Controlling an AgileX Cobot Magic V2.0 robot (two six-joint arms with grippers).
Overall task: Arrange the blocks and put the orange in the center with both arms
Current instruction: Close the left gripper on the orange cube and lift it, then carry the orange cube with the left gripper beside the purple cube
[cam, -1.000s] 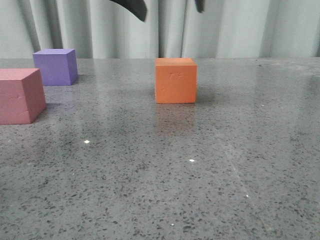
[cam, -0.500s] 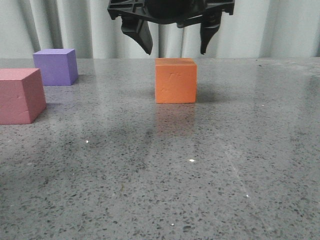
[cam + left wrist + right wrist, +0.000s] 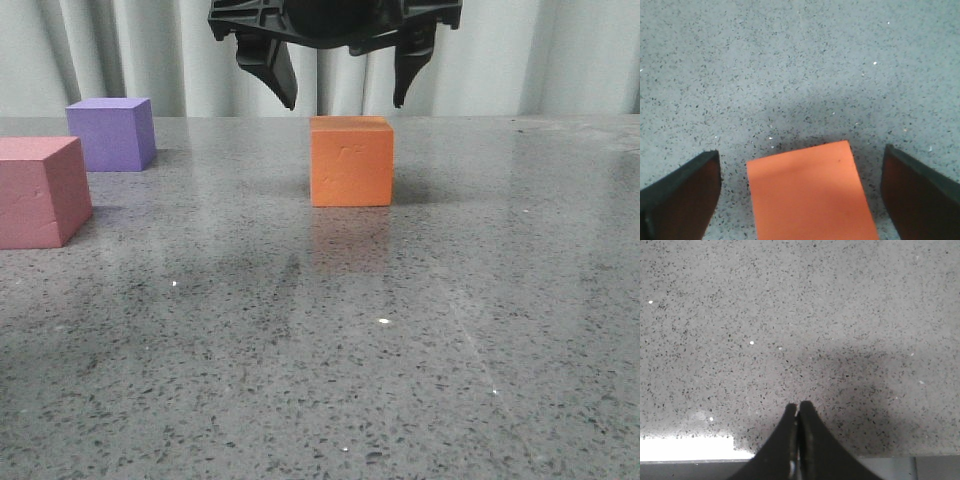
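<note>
The orange cube (image 3: 350,162) stands on the grey speckled tabletop (image 3: 400,330), at mid-depth near the middle. My left gripper (image 3: 345,104) hangs open just above it, one finger over each side, not touching. In the left wrist view the orange cube (image 3: 810,195) lies between the spread fingers of the left gripper (image 3: 800,152), with gaps on both sides. The purple cube (image 3: 112,133) sits at the far left. The pink-red cube (image 3: 40,190) sits in front of it at the left edge. My right gripper (image 3: 799,405) is shut and empty over bare stone, seen only in its wrist view.
A pale curtain (image 3: 560,55) hangs behind the table's far edge. Bare stone stretches in front of and to the right of the orange cube. The right wrist view shows the table's edge (image 3: 880,460) under the fingers.
My left gripper came down from the top of the front view to just above the orange cube, then shifted slightly left. The cubes have not moved.
</note>
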